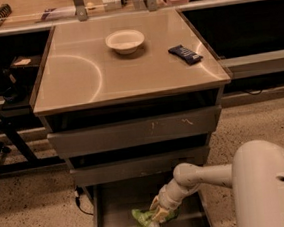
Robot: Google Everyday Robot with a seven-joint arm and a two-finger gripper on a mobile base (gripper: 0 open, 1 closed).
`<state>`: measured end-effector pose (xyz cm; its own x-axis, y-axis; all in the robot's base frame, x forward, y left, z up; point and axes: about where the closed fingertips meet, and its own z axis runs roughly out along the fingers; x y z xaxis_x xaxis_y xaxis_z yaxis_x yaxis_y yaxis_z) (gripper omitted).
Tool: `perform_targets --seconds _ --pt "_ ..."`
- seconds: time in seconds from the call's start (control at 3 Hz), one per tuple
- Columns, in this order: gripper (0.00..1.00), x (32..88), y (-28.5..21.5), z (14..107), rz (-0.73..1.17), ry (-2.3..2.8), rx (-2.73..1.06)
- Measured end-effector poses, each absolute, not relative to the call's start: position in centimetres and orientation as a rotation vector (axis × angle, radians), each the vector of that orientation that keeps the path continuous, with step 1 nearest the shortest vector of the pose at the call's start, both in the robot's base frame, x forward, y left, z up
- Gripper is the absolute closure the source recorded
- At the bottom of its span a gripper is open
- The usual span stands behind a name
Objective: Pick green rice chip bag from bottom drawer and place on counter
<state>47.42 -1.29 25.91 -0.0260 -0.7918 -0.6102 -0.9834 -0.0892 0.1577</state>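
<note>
Green rice chip bag [146, 222], crinkled light-green foil, is pinched between the fingers of our gripper [160, 215] inside the deep grey bottom drawer [115, 211]; lifting it onto the glossy beige counter [128, 74] is left.

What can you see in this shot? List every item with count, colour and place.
green rice chip bag: one, light green, in the bottom drawer
bottom drawer: one, grey, pulled open at floor level
counter: one, beige-tan, cabinet top
bowl: one, white, on the counter towards the back
bar wrapper: one, dark blue, on the counter beside the bowl
upper drawers: two, grey, between counter and bottom drawer
arm: one, white, reaching into the bottom drawer
hand: one, at the bag's upper edge
</note>
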Motion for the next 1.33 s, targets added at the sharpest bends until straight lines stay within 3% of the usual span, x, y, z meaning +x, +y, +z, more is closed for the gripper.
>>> perform_targets --seconds 0.67,1.33 --pt "1.00 47.1 -0.5 30.2 0.835 1.893 -1.940" --pt "1.00 48.1 0.7 39.1 0.718 1.853 -2.007"
